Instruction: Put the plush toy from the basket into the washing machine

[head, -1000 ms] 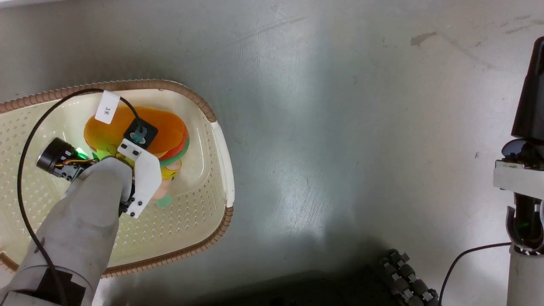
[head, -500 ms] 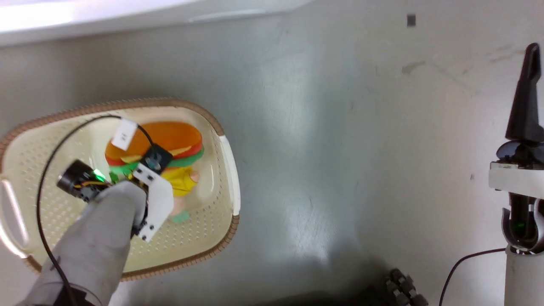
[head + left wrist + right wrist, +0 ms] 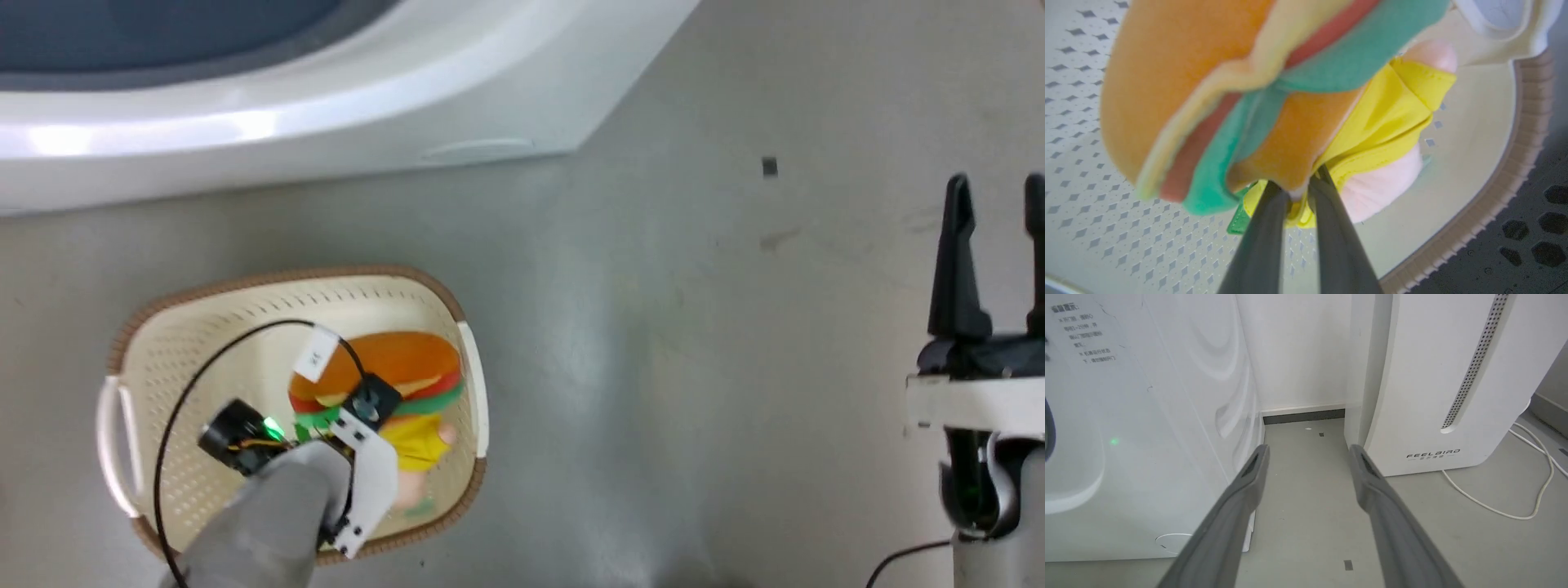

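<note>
The plush toy [image 3: 1274, 94] is clamped below its bun head by the left end effector [image 3: 1298, 185], inside the basket [image 3: 277, 276] and close to its right rim. The washing machine [image 3: 326, 139] is seen beyond the basket's far rim, with a strip of floor [image 3: 653, 367] between them. The right end effector [image 3: 996, 184] is held with its fingers apart over bare floor, well apart from the basket.

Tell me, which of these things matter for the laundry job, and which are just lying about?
Belongs to the job: plush toy, pinched in the left tool; basket under it; washing machine.

Just lying about: FEELBIRD appliance; white cable beside it; right tool, open and holding nothing.
</note>
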